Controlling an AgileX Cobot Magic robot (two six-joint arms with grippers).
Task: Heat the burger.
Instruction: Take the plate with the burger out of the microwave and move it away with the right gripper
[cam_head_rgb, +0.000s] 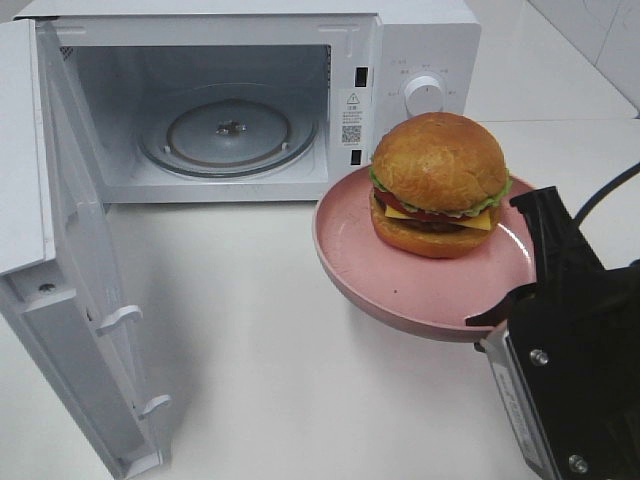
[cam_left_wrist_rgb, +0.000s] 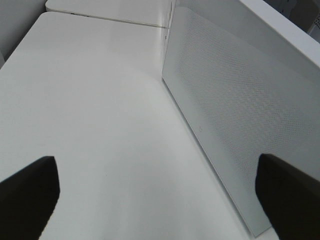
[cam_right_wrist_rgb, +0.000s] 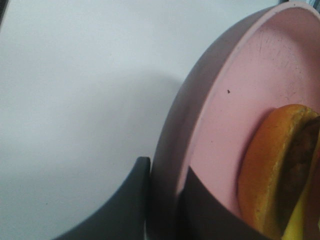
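- Microwave: at 12 o'clock in your high view, white. Its door is swung fully open toward 8 o'clock. The cavity is bare and the glass turntable is seated flat. You have a clear lane into the opening.
- Left gripper: jaws spread wide, nothing between them. It hangs over the bare table just beside the mesh face of the open door.
- Right gripper: jaws clamped on the near rim of the pink plate, one finger under the rim and one over it. The plate is off the table at 3 o'clock of the opening, tilted a little.
- Burger: on that plate, toward its far side, upright, in front of the control panel.
- Handling, my judgement: treat the burger as a loose stack, glossy bun on top, free to slide on the smooth plate. Don't pinch it; carry by the plate rim as you do now. A one-edge grip leaves the load cantilevered, so keep the plate level and move slowly.
- Writing: a warning sticker with a triangle and a QR code sits on the cavity frame. Small characters ring the dial. Neither is legible to me, and I see no brand name.
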